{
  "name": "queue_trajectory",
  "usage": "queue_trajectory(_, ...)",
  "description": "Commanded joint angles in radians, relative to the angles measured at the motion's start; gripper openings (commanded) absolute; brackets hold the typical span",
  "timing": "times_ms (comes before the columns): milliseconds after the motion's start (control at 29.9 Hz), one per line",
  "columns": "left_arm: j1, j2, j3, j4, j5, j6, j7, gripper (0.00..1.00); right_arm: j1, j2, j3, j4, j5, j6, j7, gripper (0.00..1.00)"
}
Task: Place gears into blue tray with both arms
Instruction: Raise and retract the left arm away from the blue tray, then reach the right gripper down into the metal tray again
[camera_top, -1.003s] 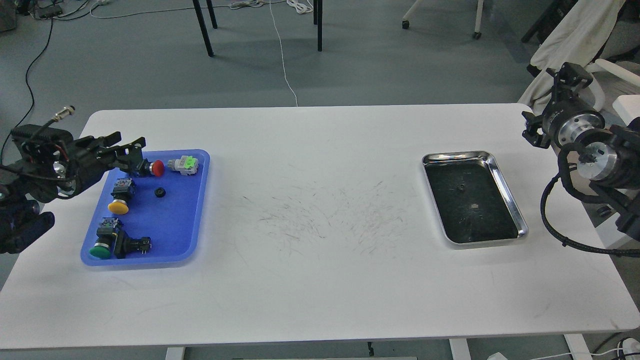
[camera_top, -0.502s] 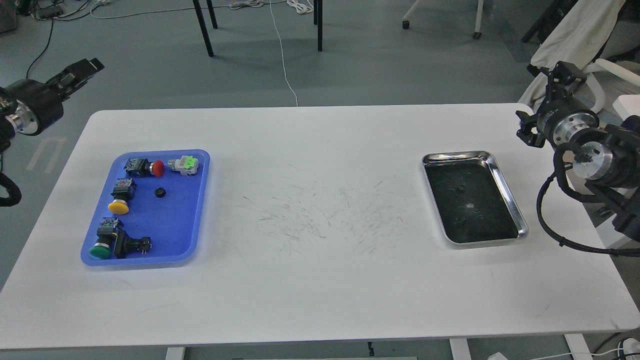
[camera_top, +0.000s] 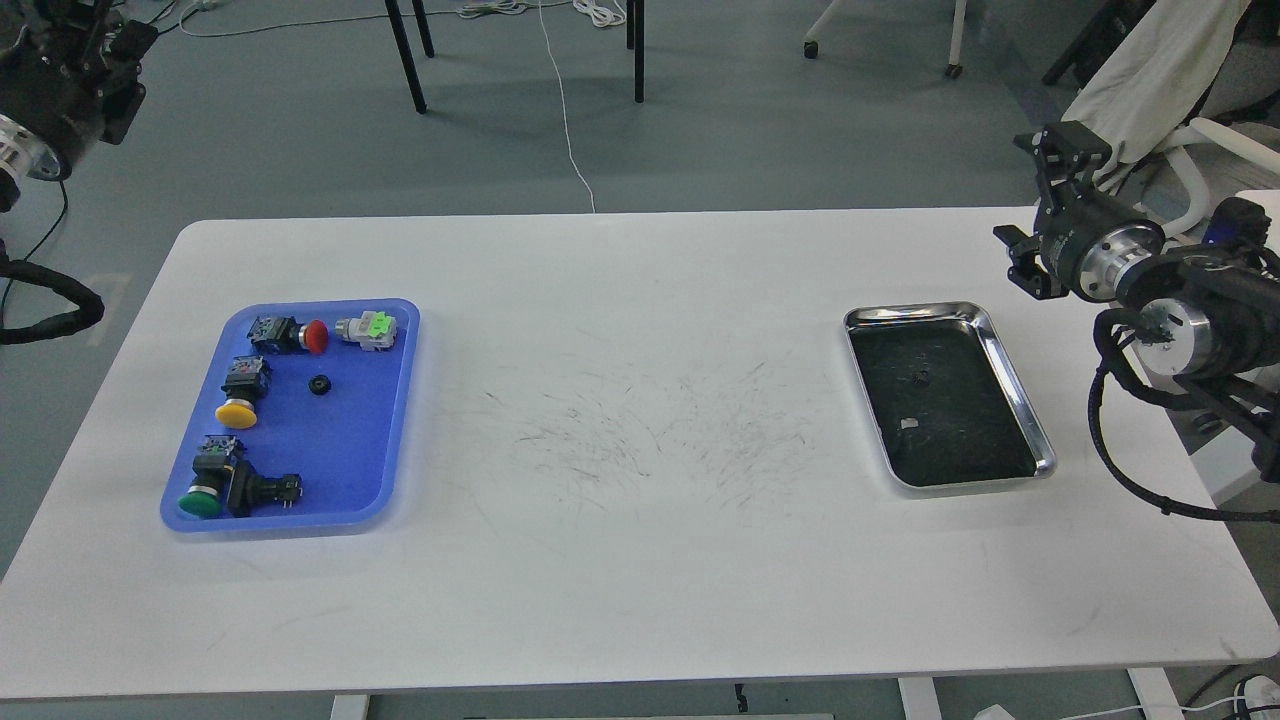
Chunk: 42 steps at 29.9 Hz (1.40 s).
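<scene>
Near the table's right edge, a tiny black toothed gear (camera_top: 921, 377) lies in the shiny steel tray (camera_top: 1020, 400), down-left of my right gripper (camera_top: 1062, 150), whose opening I cannot tell; it is the nearer one.

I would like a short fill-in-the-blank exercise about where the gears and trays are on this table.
1. One gear lies in the ____ tray.
2. The other gear lies in the ____ tray.
3. The pushbutton switch nearest the grey and green part has a ____ cap.
4. Neither the left claw nor the right claw holds a ____.

Missing words: blue; steel; red; gear
</scene>
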Motion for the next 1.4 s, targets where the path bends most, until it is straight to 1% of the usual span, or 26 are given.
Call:
queue_trajectory(0,0.003,-0.003,-0.010,-0.036,-0.084,0.001,0.000,0.61,0.067,-0.032,-0.106,0.042,-0.053,0.001,-0.003,0.98)
queue_trajectory(100,0.024,-0.013,0.001,-0.040,-0.112,0.012,0.000,0.63,0.119,-0.044,-0.180,0.079,-0.093,0.001,-0.004,0.98)
queue_trajectory(134,0.029,-0.024,-0.001,-0.046,-0.112,0.023,0.000,0.67,0.139,-0.048,-0.206,0.083,-0.110,0.001,-0.006,0.98)
queue_trajectory(201,0.034,-0.029,0.004,-0.063,-0.114,0.059,0.000,0.86,0.171,-0.051,-0.266,0.083,-0.144,0.000,-0.009,0.98)
queue_trajectory(268,0.046,-0.029,0.002,-0.074,-0.111,0.083,0.000,0.88,0.189,-0.046,-0.315,0.082,-0.159,-0.006,-0.007,0.98)
queue_trajectory(368,0.058,-0.033,0.004,-0.082,-0.114,0.078,0.000,0.89,0.217,-0.052,-0.356,0.106,-0.175,0.011,-0.003,0.98)
queue_trajectory(435,0.058,-0.036,0.004,-0.083,-0.115,0.066,0.000,0.91,0.243,-0.052,-0.395,0.126,-0.227,0.014,-0.006,0.98)
queue_trajectory(569,0.073,-0.040,0.001,-0.088,-0.120,0.009,0.000,0.93,0.292,-0.054,-0.481,0.151,-0.309,0.014,-0.013,0.98)
queue_trajectory(702,0.086,-0.072,-0.010,-0.085,-0.141,-0.015,0.000,0.96,0.328,-0.052,-0.544,0.155,-0.352,0.014,-0.020,0.98)
queue_trajectory(803,0.101,-0.088,-0.008,-0.082,-0.174,-0.017,0.000,0.96,0.351,-0.055,-0.564,0.178,-0.397,0.020,-0.020,0.98)
queue_trajectory(903,0.116,-0.109,-0.016,-0.082,-0.209,-0.020,0.000,0.97,0.374,-0.093,-0.564,0.224,-0.461,0.081,-0.021,0.98)
queue_trajectory(1003,0.121,-0.118,-0.019,-0.080,-0.249,-0.022,0.000,0.98,0.400,-0.098,-0.582,0.232,-0.567,0.115,-0.018,0.97)
queue_trajectory(1104,0.130,-0.145,-0.030,-0.079,-0.263,-0.020,0.000,0.98,0.432,-0.095,-0.649,0.226,-0.707,0.118,-0.013,0.98)
queue_trajectory(1204,0.143,-0.153,-0.035,-0.076,-0.266,-0.014,0.000,0.98,0.441,-0.092,-0.685,0.214,-0.796,0.119,-0.010,0.98)
queue_trajectory(1371,0.161,-0.164,-0.062,-0.076,-0.270,-0.011,0.000,0.98,0.392,-0.031,-0.696,0.065,-0.845,0.119,-0.010,0.97)
